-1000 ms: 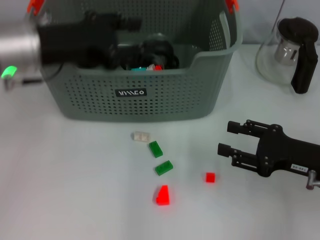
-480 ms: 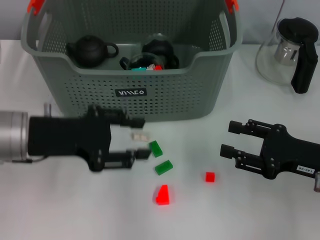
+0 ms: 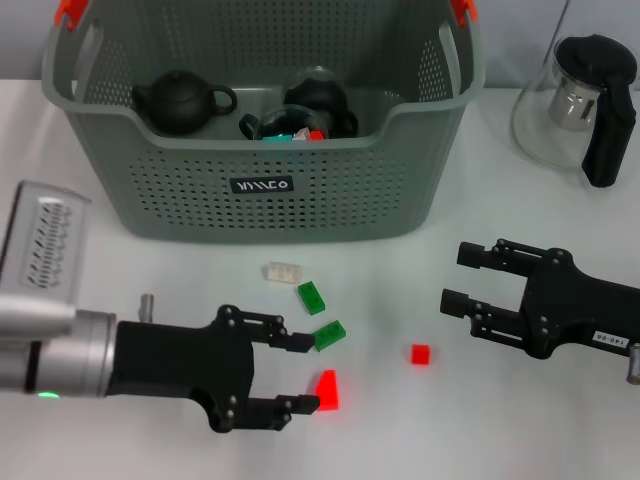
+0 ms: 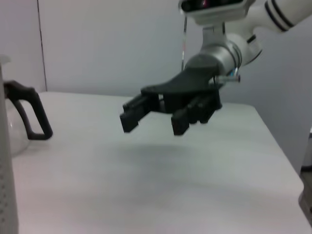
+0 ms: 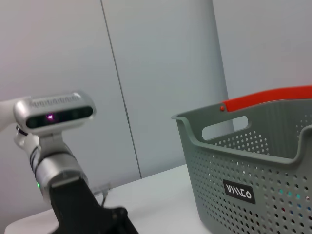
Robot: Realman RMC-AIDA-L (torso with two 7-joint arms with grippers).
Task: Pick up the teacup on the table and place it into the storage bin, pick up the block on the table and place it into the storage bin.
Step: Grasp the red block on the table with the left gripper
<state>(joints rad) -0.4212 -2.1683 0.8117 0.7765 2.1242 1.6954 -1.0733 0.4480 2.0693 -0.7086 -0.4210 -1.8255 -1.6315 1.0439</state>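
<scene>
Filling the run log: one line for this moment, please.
left pincer: open, above and just short of red block | right pincer: open, idle | storage bin: holds teapots

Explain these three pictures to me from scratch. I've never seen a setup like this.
This is a two-armed robot at a white table. The head view looks down from its head. The other two come from cameras on its wrists: the left wrist view looks across at the right gripper, and the right wrist view shows the bin and the left arm.

The left gripper is open, low over the table, with a red block at its fingertips. The right gripper is open and idle, off to the right. Neither holds anything.

On the table lie green blocks, a small red block, a clear block and a glass pot. The bin holds dark teapots.
</scene>
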